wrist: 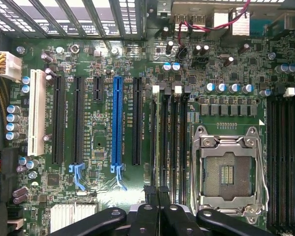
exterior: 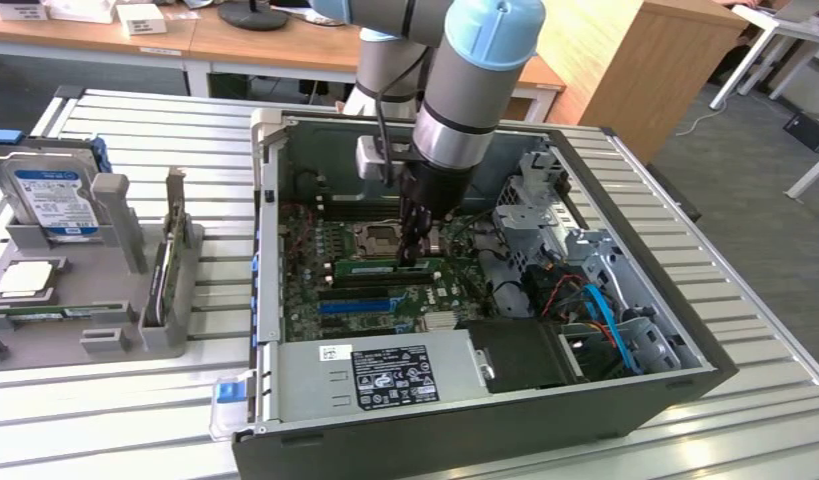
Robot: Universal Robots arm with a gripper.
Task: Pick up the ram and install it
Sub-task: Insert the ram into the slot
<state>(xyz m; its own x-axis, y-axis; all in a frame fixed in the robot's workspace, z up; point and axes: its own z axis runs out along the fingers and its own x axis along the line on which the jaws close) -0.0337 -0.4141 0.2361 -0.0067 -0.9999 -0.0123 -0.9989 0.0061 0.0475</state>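
While the claw (exterior: 412, 250) sits closed (fingers (wrist: 150, 209) together), tips touching the green ram (exterior: 380, 268) on the motherboard (exterior: 332, 300).

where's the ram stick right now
In the exterior view, the ram sits inside the open computer case, on the motherboard between the CPU socket and the blue slot, right under the hand.

The motherboard (wrist: 102, 142) lies flat beneath the camera. The hand (wrist: 156, 192), fingers closed together, sits over one end of the black memory slots (wrist: 168, 137), which carry white end clips. These slots run between the CPU socket (wrist: 228, 169) and a row of parallel expansion slots: several black, one blue slot (wrist: 118, 123) and one white slot (wrist: 37, 115). A finned heatsink (wrist: 71, 216) sits near the blue slot's latch.
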